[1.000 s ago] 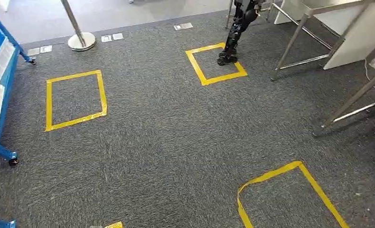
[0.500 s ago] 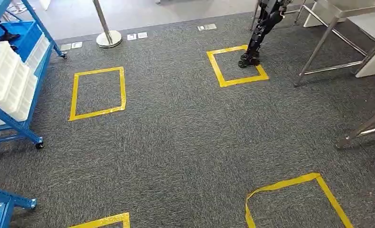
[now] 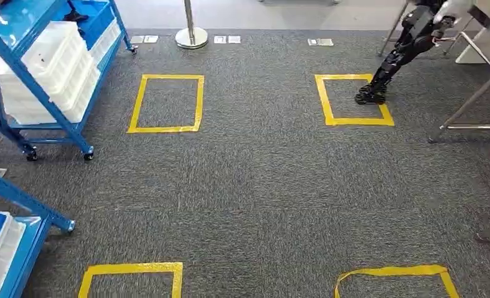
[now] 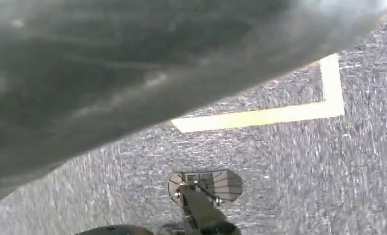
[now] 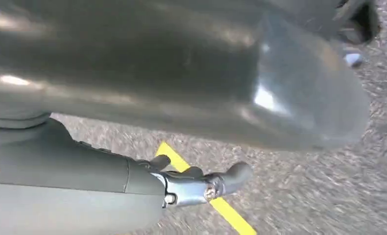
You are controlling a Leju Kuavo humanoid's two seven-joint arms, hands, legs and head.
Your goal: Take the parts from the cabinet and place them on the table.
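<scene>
A blue wheeled cabinet (image 3: 20, 73) stands at the far left of the head view, with white bins (image 3: 50, 68) stacked on its shelves. A dark item lies in a blue bin (image 3: 100, 15) on its lower shelf, too small to identify. The metal legs of a table (image 3: 472, 99) show at the far right. In the right wrist view my right hand (image 5: 201, 186) hangs over the carpet, thumb stretched out, with nothing in it.
A second blue rack (image 3: 19, 205) juts in at the lower left. Yellow tape squares (image 3: 165, 129) mark the grey carpet. Another robot's dark leg (image 3: 391, 62) stands on the far right square (image 3: 354, 121). A stanchion base (image 3: 191, 38) sits at the back.
My view has swung to the left: the blue cabinet has come further into the picture, the second rack has appeared, and the table legs have slid toward the right edge.
</scene>
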